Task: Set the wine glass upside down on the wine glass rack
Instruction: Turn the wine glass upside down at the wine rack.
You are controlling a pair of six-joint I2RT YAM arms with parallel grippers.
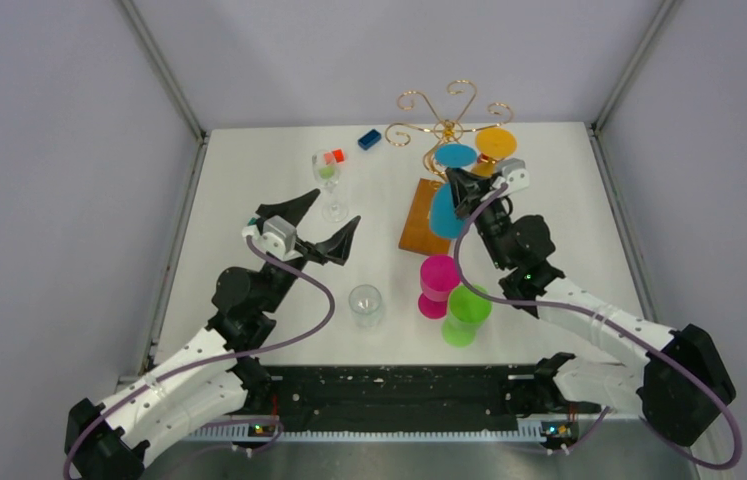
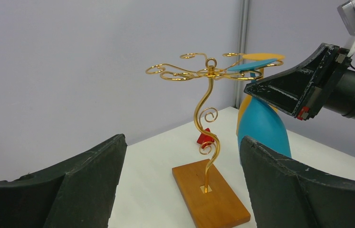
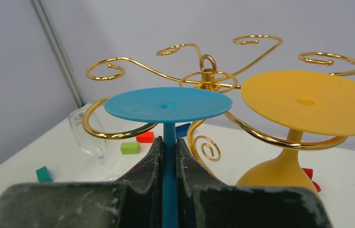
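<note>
The right gripper point(image 3: 168, 142) is clenched on the stem of the blue wine glass point(image 3: 168, 104), which hangs bowl down with its foot level with a curled arm of the wine glass rack point(image 3: 208, 76), over the wooden base point(image 1: 424, 225) toward the table's far right. Whether the stem already sits inside the curl cannot be told. The risk appears to lie in the release. If the foot only grazes the thin wire, the glass could slip through and drop onto the base. A sideways nudge could rock the light stand or knock the yellow wine glass point(image 3: 308, 102) hanging just beside it. The left gripper point(image 1: 337, 206) hovers with its fingers spread wide and holding nothing, close to an upright clear wine glass point(image 1: 328, 168) that a stray swing could topple. On the white table point(image 1: 249, 180), a clear tumbler point(image 1: 365, 305), a pink glass point(image 1: 439, 280) and a green glass point(image 1: 467, 312) stand near the front edge. A red block point(image 1: 339, 155) and a blue block point(image 1: 369, 139) lie toward the far edge. Plain pale grey walls close in the table on three sides.
</note>
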